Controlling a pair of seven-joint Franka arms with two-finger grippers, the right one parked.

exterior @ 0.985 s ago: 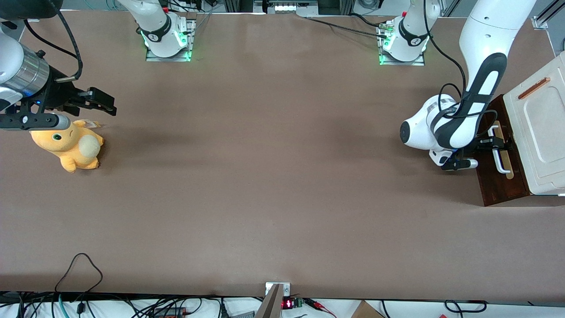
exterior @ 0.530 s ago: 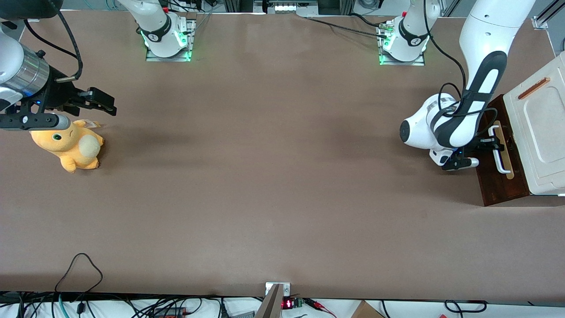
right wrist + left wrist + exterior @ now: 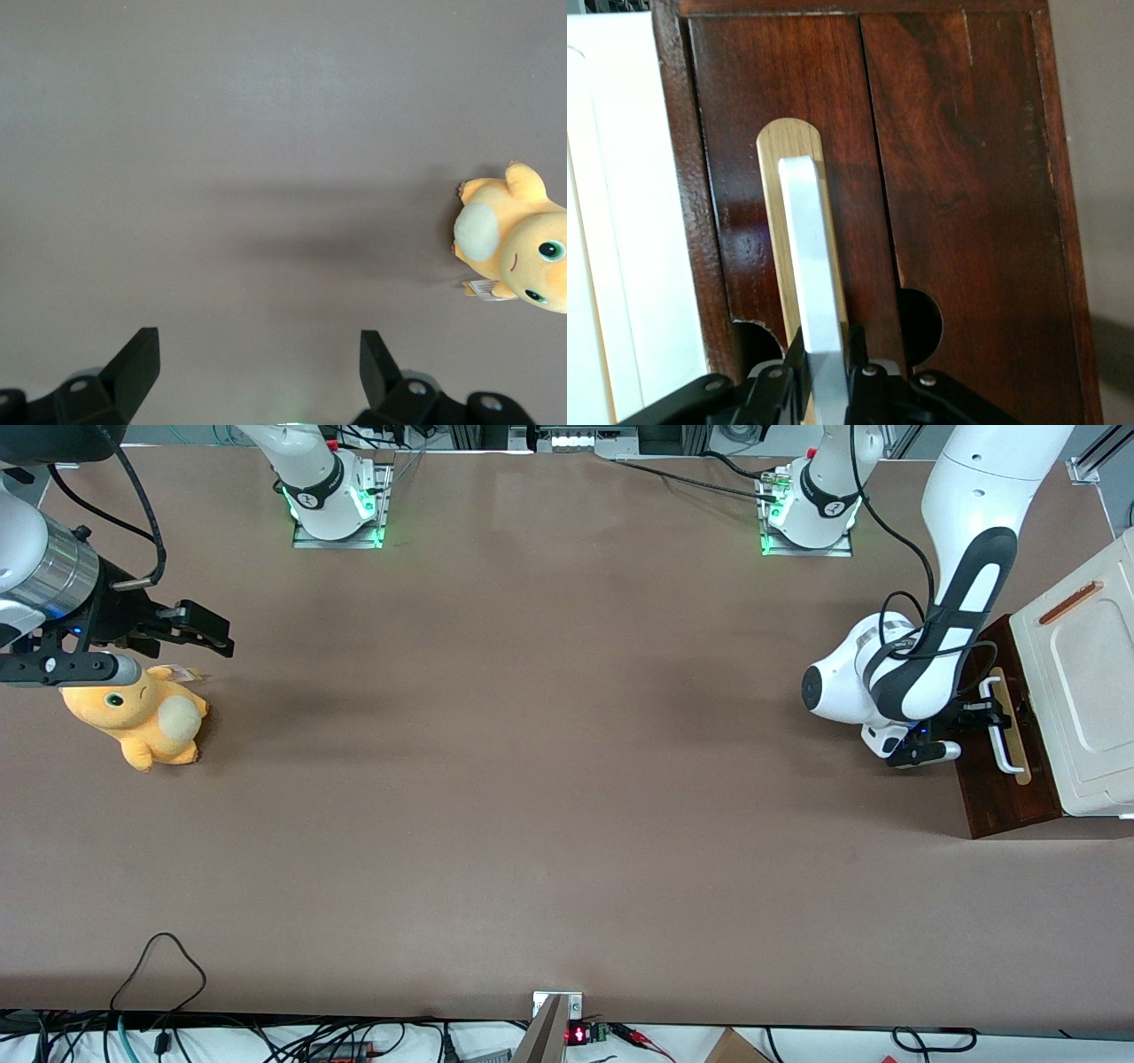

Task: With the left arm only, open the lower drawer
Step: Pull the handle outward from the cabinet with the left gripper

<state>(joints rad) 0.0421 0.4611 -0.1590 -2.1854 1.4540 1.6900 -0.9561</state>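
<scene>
dark wood, white handle: your hand is already on the bar

dark brown wood fills the wrist camera: that is the lower drawer (image 3: pixel 957 177) front, with its white bar handle (image 3: pixel 813 292) mounted on a pale wood strip (image 3: pixel 788 142). your hand (image 3: pixel 824 390) sits at the near end of that bar, one black finger (image 3: pixel 780 376) on each flank of it, clenched on the handle as far as the wrist view shows.

from the front camera, the drawer (image 3: pixel 1005 797) lies at the working arm's end of the desk (image 3: pixel 532 779), under a cream-white panel (image 3: pixel 1085 691) with a thin orange-brown strip. the left arm (image 3: pixel 921 664) reaches down to it, and the hand (image 3: pixel 983 716) meets the handle (image 3: pixel 999 731) near the end farther from the camera.

here is what your pull turns on. the bar's long axis runs along the drawer front, roughly toward and away from the front camera. the drawer should slide at right angles to that, out toward the middle of the desk, which is the side the arm stands on. so draw the hand straight back along its own approach line, square to the bar. any drift along the bar would likely slide the fingers off its end or rack the drawer sideways.

i judge the drawer barely opened, if at all; no pale inside shows yet.

a yellow plush toy (image 3: pixel 142 717) lies well apart, toward the parked arm's end.
</scene>
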